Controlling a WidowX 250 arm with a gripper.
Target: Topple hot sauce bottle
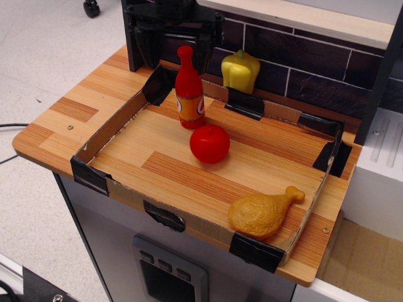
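Hot sauce bottle [189, 89] stands upright at the tray's back-left, just behind the apple [210, 143]. Gripper [174, 38] hangs above-behind, jaws spread wide, empty. Recommended: push high on the neck, sideways, away from the apple.

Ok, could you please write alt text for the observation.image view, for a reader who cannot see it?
A red hot sauce bottle stands upright in a shallow cardboard-walled tray on a wooden counter, with the black pincer raised behind it, apart from it. A red apple lies just in front, a toy chicken leg in the near right corner, a yellow bell pepper behind the tray.
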